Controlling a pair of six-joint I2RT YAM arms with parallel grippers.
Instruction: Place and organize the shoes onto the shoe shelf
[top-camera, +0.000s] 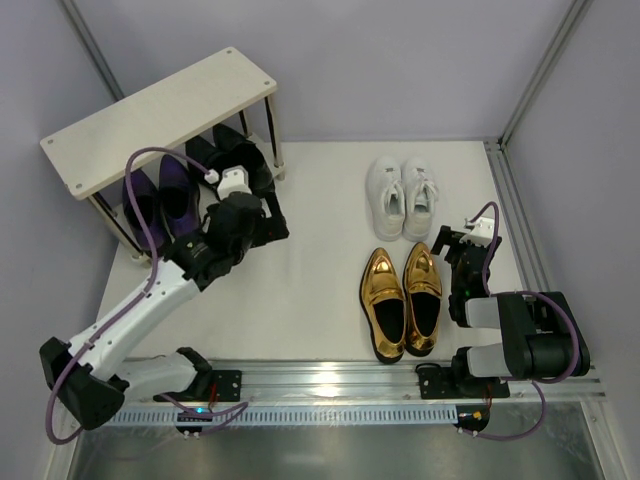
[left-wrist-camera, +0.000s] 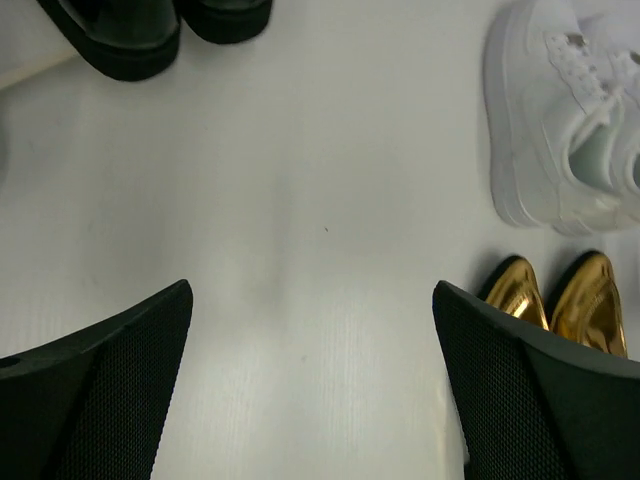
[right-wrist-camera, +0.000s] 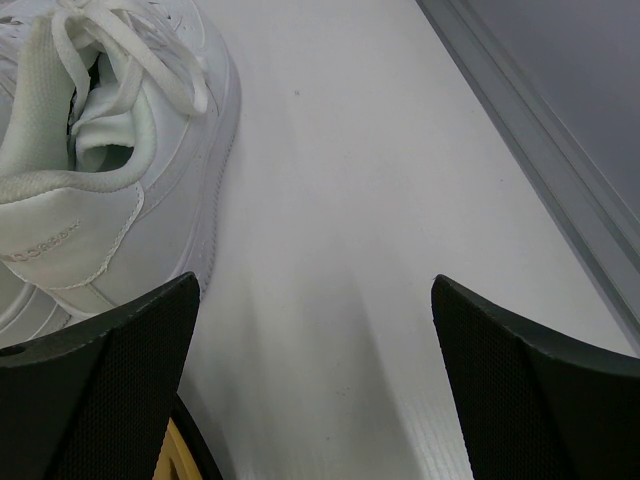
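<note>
On the shoe shelf (top-camera: 160, 115), lower tier: purple shoes (top-camera: 175, 195) and black shoes (left-wrist-camera: 120, 40) in, gold loafers (top-camera: 405, 295) and white sneakers (top-camera: 403, 195) to go, side by side on the counter (top-camera: 310, 250); left fingers (left-wrist-camera: 110, 390), right fingers (right-wrist-camera: 520, 390) spread, holding nothing.

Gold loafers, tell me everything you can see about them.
The gold loafers are a pair in shiny, mirror-like metallic material with dark linings and dark soles. They stand upright on the white table, side by side and close together, toes pointing away from the arms toward the white sneakers. They are not on the shelf. Nothing grips them; the right arm sits just beside the nearer shoe, contact unclear.
</note>
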